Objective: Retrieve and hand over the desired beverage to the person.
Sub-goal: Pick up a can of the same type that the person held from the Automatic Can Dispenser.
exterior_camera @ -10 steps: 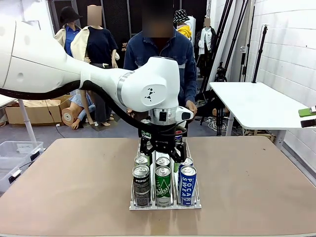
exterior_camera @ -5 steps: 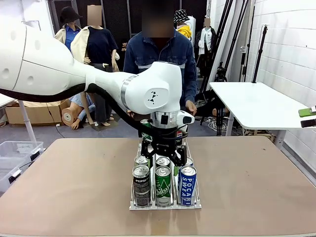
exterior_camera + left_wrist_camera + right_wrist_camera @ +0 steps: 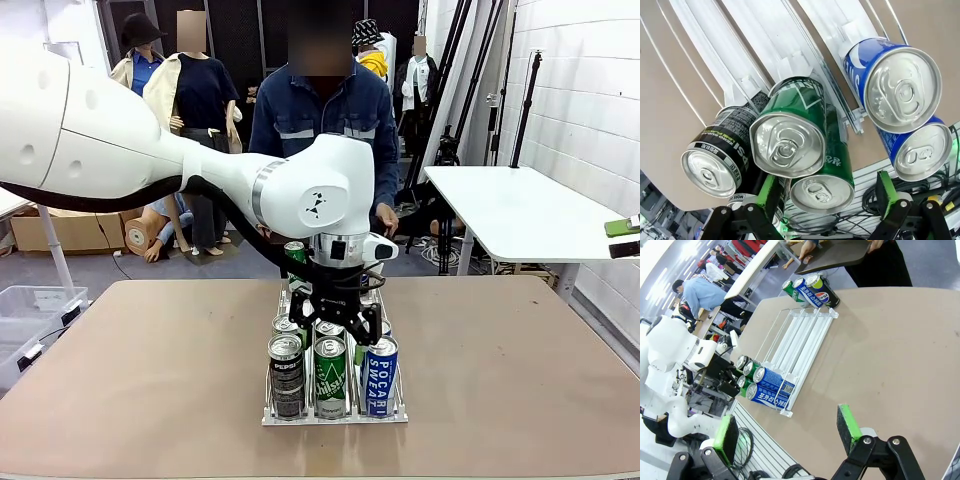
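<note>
Left end effector (image 3: 337,322) hangs spread over the green cans (image 3: 787,145) at the rack's (image 3: 300,418) near end; right end effector (image 3: 788,432) spread above the desk (image 3: 900,340)

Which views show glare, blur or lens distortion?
Left wrist view: soft glare on the can lids, and the rack rails fan out. Right wrist view: the table edge bows. Front view: even light, all sharp.
</note>
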